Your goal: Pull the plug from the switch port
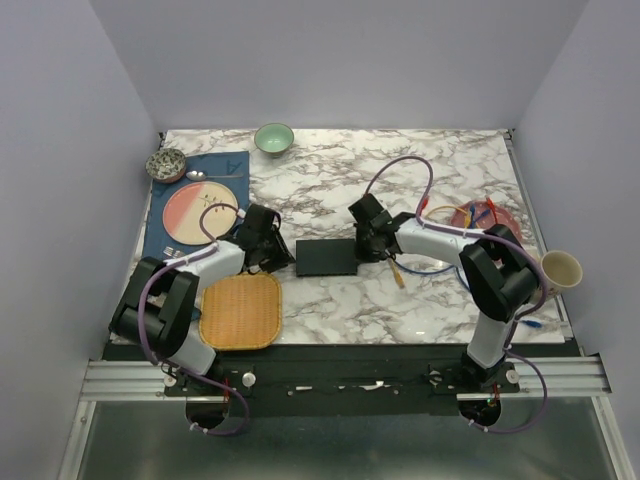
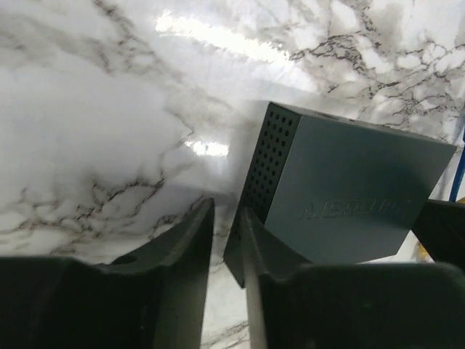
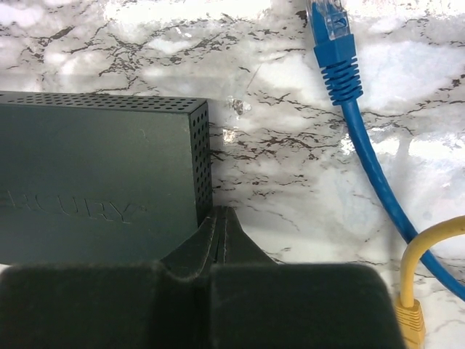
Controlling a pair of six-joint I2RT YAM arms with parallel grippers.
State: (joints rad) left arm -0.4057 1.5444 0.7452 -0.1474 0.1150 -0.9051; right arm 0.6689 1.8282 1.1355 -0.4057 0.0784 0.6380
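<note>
The black switch box lies flat near the middle of the marble table, with an arm at each short end. The left gripper is at its 9 o'clock and the right gripper at its 3 o'clock. In the left wrist view the two fingers stand only a narrow slit apart. The box's near corner, below its perforated end face, meets that slit, and I cannot tell whether they pinch it or just touch it. In the right wrist view the fingers are pressed tight together with nothing between them, their tips just beside the box's perforated right end. The row of sockets does not show in any view, so the port itself cannot be picked out. The blue plug lies loose on the marble at about 1 o'clock from the right gripper, well apart from the box. Its blue cable runs down toward 4 o'clock, where it passes a yellow cable. A woven mat sits at 7 o'clock from the box.
</note>
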